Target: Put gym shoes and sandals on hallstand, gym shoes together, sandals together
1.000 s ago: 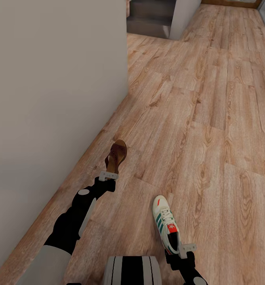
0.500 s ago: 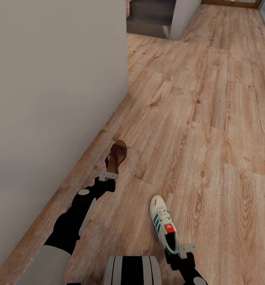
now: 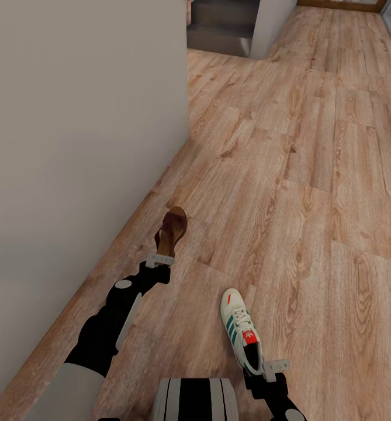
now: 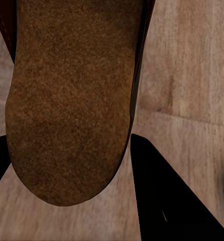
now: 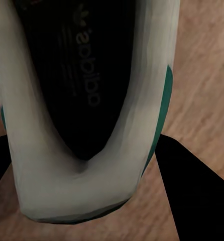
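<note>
Head view: left hand (image 3: 160, 259) grips a sandal (image 3: 172, 229); right hand (image 3: 275, 368) grips a gym shoe (image 3: 241, 330).

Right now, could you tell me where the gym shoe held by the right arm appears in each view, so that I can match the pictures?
Head view: the gym shoe is at lower centre-right, heel at the right gripper.
Right wrist view: its heel and dark inside are seen close up, between the dark fingers.
Left wrist view: only a sliver of it shows at the right edge, low down; the sandal is there.
Shared landmark: the wood-grain floor.
</note>
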